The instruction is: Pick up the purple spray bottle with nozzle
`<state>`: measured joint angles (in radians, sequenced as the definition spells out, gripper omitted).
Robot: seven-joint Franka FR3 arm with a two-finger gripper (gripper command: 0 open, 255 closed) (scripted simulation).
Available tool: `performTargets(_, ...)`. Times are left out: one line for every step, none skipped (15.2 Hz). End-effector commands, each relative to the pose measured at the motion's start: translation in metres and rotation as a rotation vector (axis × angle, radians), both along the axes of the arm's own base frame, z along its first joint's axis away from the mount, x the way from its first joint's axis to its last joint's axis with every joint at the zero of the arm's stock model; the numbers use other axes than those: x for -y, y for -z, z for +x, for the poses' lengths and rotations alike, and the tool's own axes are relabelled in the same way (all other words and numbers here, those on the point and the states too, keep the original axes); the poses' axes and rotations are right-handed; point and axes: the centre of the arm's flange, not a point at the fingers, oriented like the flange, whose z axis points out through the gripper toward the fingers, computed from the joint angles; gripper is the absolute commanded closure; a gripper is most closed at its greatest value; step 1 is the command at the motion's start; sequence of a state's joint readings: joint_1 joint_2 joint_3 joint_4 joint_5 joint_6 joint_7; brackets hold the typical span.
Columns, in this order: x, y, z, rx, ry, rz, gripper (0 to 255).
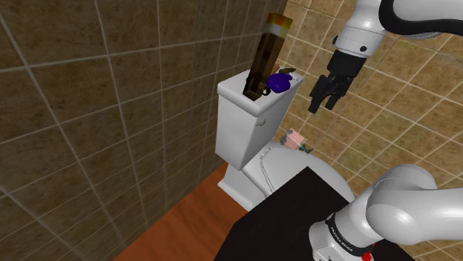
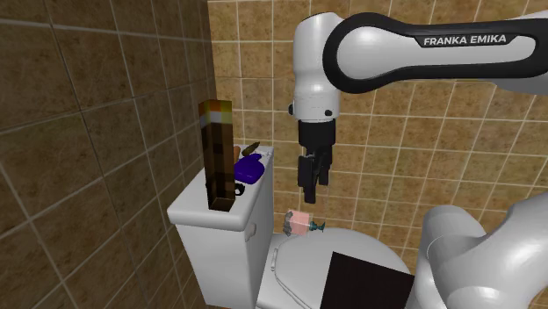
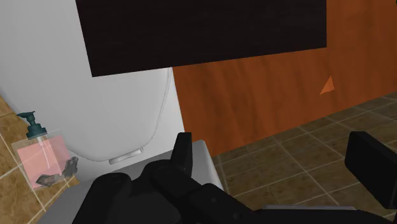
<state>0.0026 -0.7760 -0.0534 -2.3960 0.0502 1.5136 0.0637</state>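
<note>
The purple spray bottle lies on the lid of the white toilet tank, beside a tall brown block. My gripper hangs in the air to the shoulder view's right of the bottle. It is off the tank, above the toilet lid, and apart from the bottle. In the wrist view my gripper is open, its fingers wide apart with nothing between them.
A pink soap dispenser lies on its side behind the white toilet lid, under the gripper. A small dark thing lies behind the bottle. Tiled walls close in at the back and side. The black stand sits over the wooden floor.
</note>
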Motion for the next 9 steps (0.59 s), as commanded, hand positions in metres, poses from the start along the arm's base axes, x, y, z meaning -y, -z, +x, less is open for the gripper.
performTargets(0.000,0.000,0.000,0.000,0.000,0.000,0)
performTargets(0.002,0.003,0.012,0.001,0.032,-0.005,0)
performTargets(0.004,0.005,0.024,0.003,0.065,-0.011,0)
performTargets(0.007,0.007,0.036,0.004,0.097,-0.016,0)
performTargets(0.010,0.010,0.048,0.005,0.129,-0.022,0)
performTargets(0.013,0.012,0.060,0.007,0.161,-0.027,0)
performTargets(0.017,0.015,0.071,0.008,0.194,-0.033,0)
performTargets(0.021,0.017,0.083,0.010,0.226,-0.038,0)
performTargets(0.026,0.019,0.094,0.011,0.258,-0.043,0)
